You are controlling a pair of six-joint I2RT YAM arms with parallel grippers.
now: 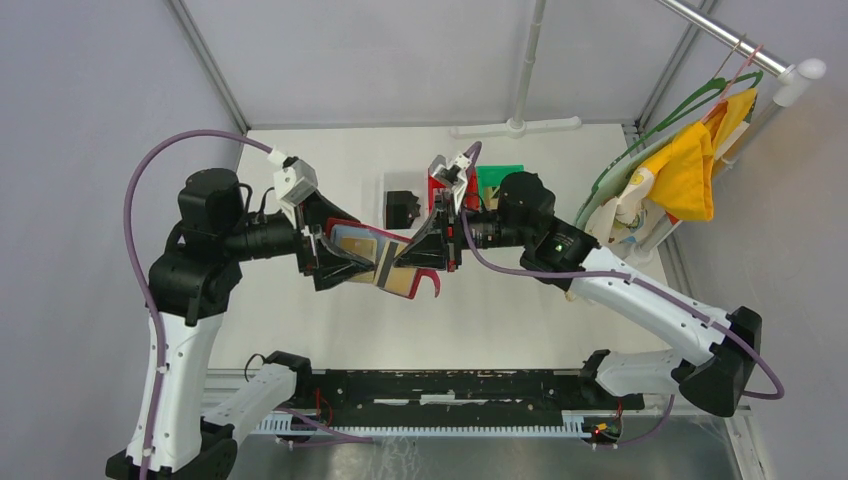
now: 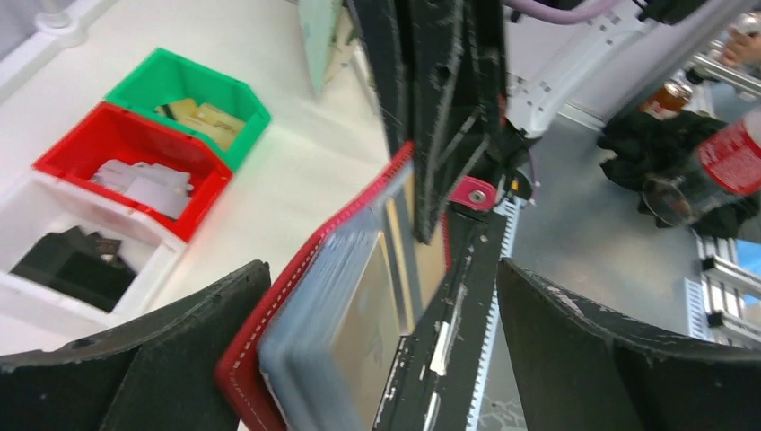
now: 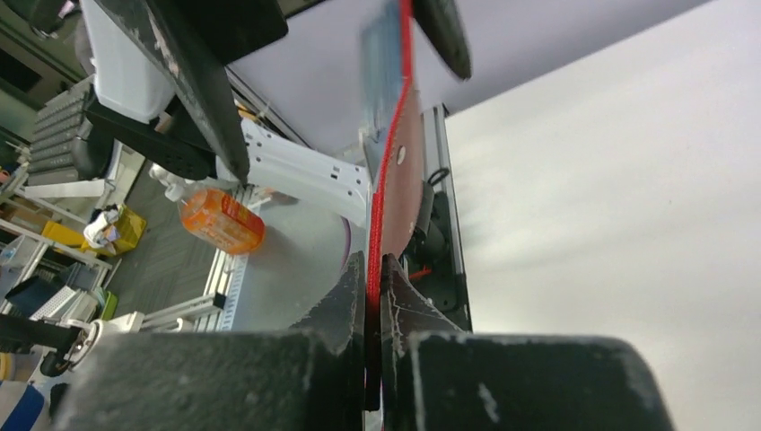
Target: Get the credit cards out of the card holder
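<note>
**Card holder clamped by the right arm, cards not yet all out**

Card holder (image 1: pixel 385 262), a small dark red leather-like folding wallet, hangs spread open above the white table (image 1: pixel 560 300) at the centre of the top view, between the two arms; the right gripper (image 3: pixel 372 269) is clamped tight on its red stitched edge, its fingers pressed flat on either side; the left gripper (image 1: pixel 362 248) stands wide apart around the other end of the wallet, gripping nothing.

As for progress, a tan card (image 1: pixel 408 283) and a grey-blue card (image 1: pixel 352 240) sit in the pockets, so the job is judged unfinished; in the upper left of the left wrist view a green plastic bin (image 2: pixel 135 81) holds tan cards and a red plastic bin (image 2: pixel 67 153) holds pale ones, which suggests part of the emptying is done; at least two cards look left to draw, though how many lie beneath cannot be told.

The wallet's long axis runs across the top view from upper left to lower right; its inner face turns up toward that camera; its red snap strap tab (image 1: pixel 436 286) curls down at the lower-right end; from the right wrist it shows edge-on, a thin upright line.
</note>
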